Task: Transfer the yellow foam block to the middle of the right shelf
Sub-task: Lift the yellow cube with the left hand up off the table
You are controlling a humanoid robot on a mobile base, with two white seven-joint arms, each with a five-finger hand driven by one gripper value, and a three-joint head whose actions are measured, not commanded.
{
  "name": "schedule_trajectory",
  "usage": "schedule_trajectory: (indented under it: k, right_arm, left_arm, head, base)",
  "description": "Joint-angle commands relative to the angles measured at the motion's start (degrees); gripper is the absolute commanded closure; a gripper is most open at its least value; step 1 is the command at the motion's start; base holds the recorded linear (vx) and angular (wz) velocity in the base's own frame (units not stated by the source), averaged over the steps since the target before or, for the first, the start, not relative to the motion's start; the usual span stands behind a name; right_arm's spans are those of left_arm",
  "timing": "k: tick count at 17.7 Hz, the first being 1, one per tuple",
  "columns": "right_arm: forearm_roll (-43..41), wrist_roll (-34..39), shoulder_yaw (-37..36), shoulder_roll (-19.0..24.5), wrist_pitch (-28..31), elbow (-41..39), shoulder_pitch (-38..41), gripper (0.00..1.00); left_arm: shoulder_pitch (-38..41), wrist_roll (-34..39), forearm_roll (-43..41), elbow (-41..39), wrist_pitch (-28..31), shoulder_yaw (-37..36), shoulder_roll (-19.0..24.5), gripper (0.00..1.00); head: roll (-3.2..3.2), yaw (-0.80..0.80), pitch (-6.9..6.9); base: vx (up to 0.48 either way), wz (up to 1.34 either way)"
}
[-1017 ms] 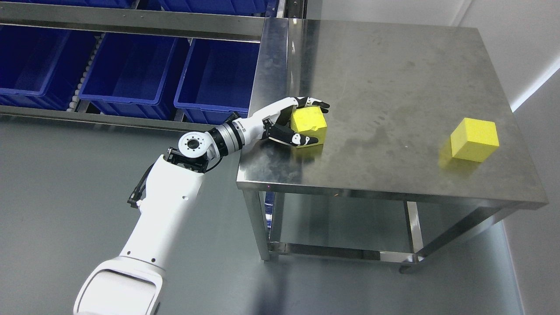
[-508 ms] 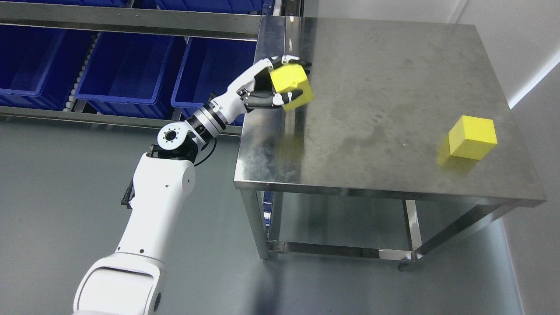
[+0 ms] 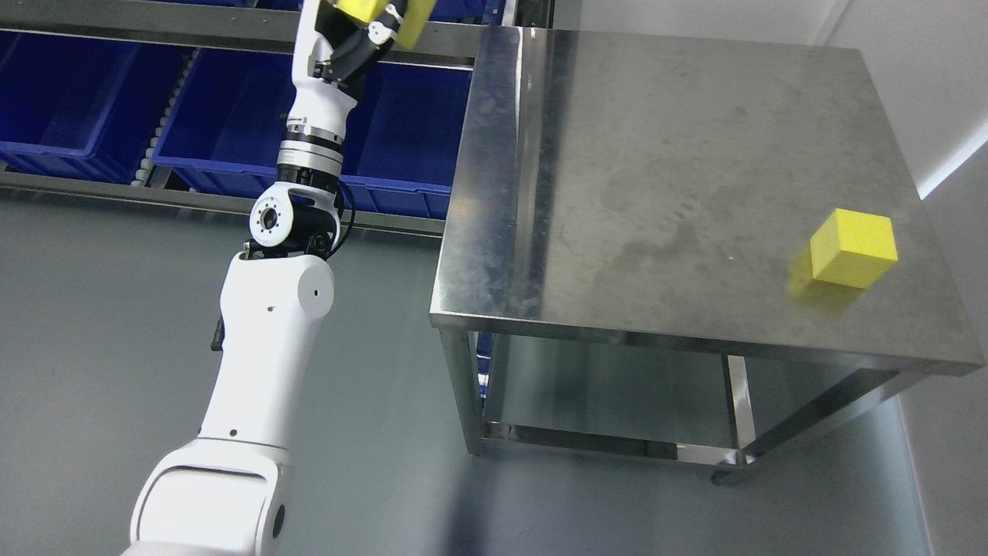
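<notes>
Yellow foam shows at the very top edge of the head view, where the left robot hand (image 3: 363,23) is wrapped around the yellow foam block (image 3: 413,19), its dark fingers (image 3: 351,46) curled against the block's underside and side. Only the lower part of the block is in view; the rest is cut off by the frame. It hangs in the air in front of the steel rail of the shelf (image 3: 154,27), above the row of blue bins (image 3: 224,123), and well clear of the desk (image 3: 695,154) to its right.

By the look of it, the block is light and somewhat soft: foam of this kind should give a little under the fingers, which helps the grip, and a drop would do it no harm. Its matte faces are unlikely to be slippery. Opposite flat faces are the sensible places to hold it, as the fingers appear to do now, since squeezing at a corner or an edge could let it twist out. Too hard a squeeze would probably dent it rather than break it.

What shows of the block is plain bright yellow, with flat faces and a straight edge, no marks that can be made out. A second yellow block (image 3: 853,249) of the same colour, a clean cube, sits near the right end of the desk, untouched. The right arm is not in view.
</notes>
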Motion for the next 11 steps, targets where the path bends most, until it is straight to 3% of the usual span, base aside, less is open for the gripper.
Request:
schedule_trajectory:
  k: [1, 7, 11]
  right_arm:
    - [0.00, 0.00, 0.00, -1.00, 0.05, -1.00, -0.10, 0.00]
    - [0.00, 0.00, 0.00, -1.00, 0.05, -1.00, -0.18, 0.00]
    - [0.00, 0.00, 0.00, -1.00, 0.05, -1.00, -0.10, 0.00]
  left_arm:
    - [1.57, 8.73, -4.08, -11.07, 0.00, 2.79, 0.83, 0.75]
    - [11.68, 4.09, -8.41, -11.25, 0.44, 0.07, 0.83, 0.74]
    - [12.04, 4.17, -8.41, -12.03, 0.17, 2.08, 0.83, 0.74]
  head:
    - [0.00, 0.00, 0.00]
    - [0.00, 0.00, 0.00]
    - [0.00, 0.00, 0.00]
  base:
    - [0.004, 0.31]
    - [0.038, 0.42]
    - [0.097, 0.67]
